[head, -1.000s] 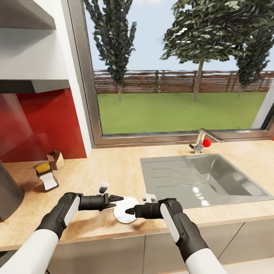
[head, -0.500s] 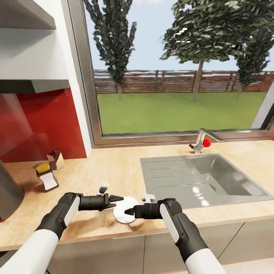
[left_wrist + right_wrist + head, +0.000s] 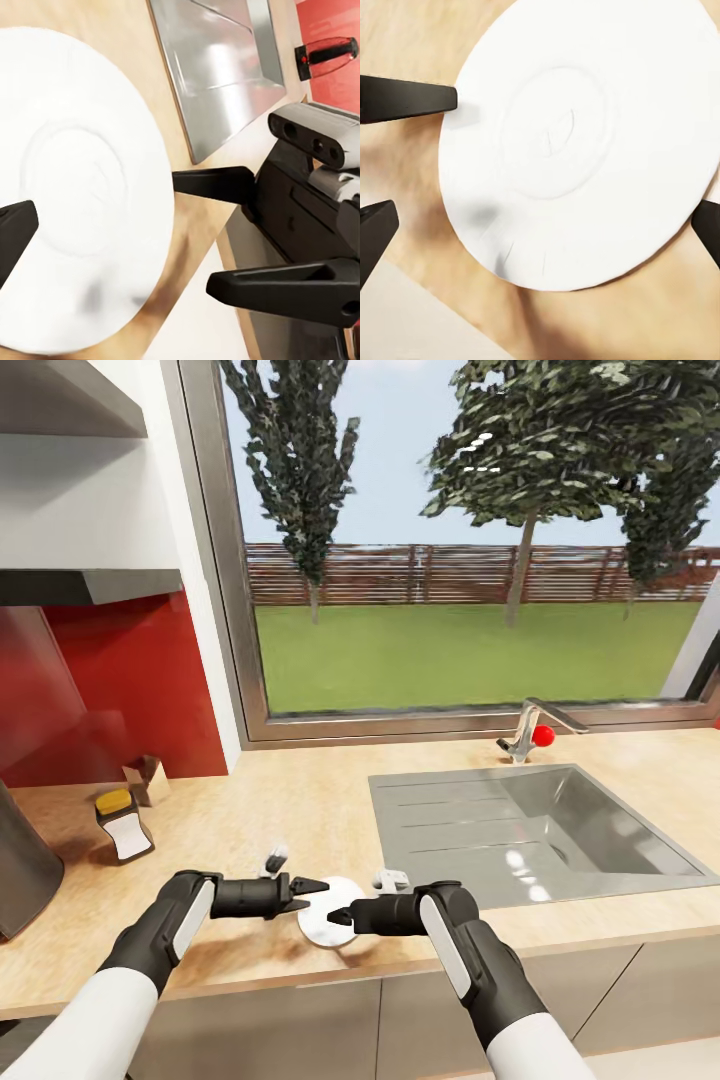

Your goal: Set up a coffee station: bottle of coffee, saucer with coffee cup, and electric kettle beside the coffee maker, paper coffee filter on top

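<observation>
A white saucer [image 3: 318, 931] lies flat on the wooden countertop [image 3: 300, 810], close to its front edge. My left gripper [image 3: 314, 893] stands open at the saucer's left rim. From the right, my right gripper [image 3: 340, 917] reaches over the saucer, open too. In the left wrist view the saucer [image 3: 75, 187] lies beside the right gripper [image 3: 193, 232], whose fingers are spread apart. The right wrist view has the saucer [image 3: 577, 142] in the middle and the left gripper [image 3: 426, 156] open at its rim. Neither gripper holds anything.
A steel sink [image 3: 530, 830] with a tap [image 3: 528, 730] and red knob [image 3: 543, 735] is set in the counter at right. At left stand a dark grey vessel [image 3: 20, 870], a yellow-topped white object [image 3: 122, 825] and a small brown box [image 3: 148, 778].
My left arm has sunk a little and its gripper has edged right toward the saucer's rim. The right gripper and the saucer have hardly moved.
</observation>
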Available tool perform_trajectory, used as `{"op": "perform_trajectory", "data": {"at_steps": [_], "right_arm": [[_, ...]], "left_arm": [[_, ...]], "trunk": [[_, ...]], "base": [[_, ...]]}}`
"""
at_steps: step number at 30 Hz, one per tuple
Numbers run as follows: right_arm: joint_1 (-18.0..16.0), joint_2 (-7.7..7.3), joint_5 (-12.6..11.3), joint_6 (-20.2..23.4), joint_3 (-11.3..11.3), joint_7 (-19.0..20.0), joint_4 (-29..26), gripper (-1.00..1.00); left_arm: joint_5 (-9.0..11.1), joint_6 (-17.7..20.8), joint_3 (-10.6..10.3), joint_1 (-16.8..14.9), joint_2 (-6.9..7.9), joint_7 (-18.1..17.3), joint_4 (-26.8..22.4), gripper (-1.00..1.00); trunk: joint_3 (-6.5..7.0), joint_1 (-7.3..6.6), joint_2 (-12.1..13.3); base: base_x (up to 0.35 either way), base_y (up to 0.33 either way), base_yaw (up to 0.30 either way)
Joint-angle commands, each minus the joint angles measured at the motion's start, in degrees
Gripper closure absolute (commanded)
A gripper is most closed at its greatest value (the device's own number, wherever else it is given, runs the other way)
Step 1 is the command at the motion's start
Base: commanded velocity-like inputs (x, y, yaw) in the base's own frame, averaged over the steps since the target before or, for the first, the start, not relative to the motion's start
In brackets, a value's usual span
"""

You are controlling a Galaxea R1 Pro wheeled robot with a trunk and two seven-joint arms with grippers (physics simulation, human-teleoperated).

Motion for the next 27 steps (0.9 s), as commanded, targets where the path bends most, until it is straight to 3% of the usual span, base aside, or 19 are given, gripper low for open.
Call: {"op": "perform_trajectory", "data": {"at_steps": [1, 23, 27], "right_arm": [[0.0, 0.02, 0.5, 0.3, 0.0, 0.2, 1.8, -1.00], [0.0, 0.02, 0.5, 0.4, 0.0, 0.2, 1.8, -1.00], [0.0, 0.02, 0.5, 0.3, -0.1, 0.2, 1.8, -1.00]], "left_arm": [[-0.1, 0.2, 0.0, 0.0, -0.12, -0.2, 0.0, -1.00], [0.0, 0.4, 0.2, 0.1, -0.32, -0.2, -0.1, -1.00], [1.4, 0.3, 0.2, 0.1, -0.32, -0.3, 0.0, -1.00]], "trunk": [[-0.10, 0.02, -0.1], [-0.10, 0.02, -0.1], [-0.10, 0.02, -0.1]], "base": [[0.000, 0.000, 0.000], [0.000, 0.000, 0.000], [0.000, 0.000, 0.000]]}}
